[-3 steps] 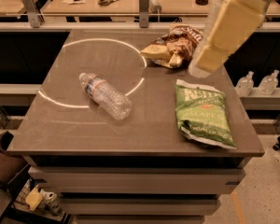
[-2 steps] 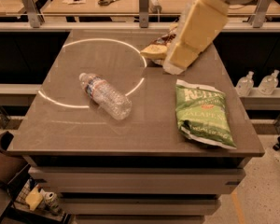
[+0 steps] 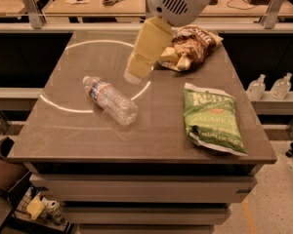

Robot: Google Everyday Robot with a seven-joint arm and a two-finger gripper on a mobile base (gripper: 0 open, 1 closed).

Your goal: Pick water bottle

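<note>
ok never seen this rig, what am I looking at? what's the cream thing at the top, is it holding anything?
It is one camera looking down on a table; its mounting is not on record. The white housing and cream part at the top are the robot's single arm. The whole cream part is the gripper's fingers, hanging above the table just behind the water bottle, with nothing seen in them. The clear bottle lies on its side left of centre, untouched. A green chip bag lies flat on the right, a brown chip bag at the back beside the arm. Two small pump bottles stand on a ledge to the right. The job: pick up the bottle.
</note>
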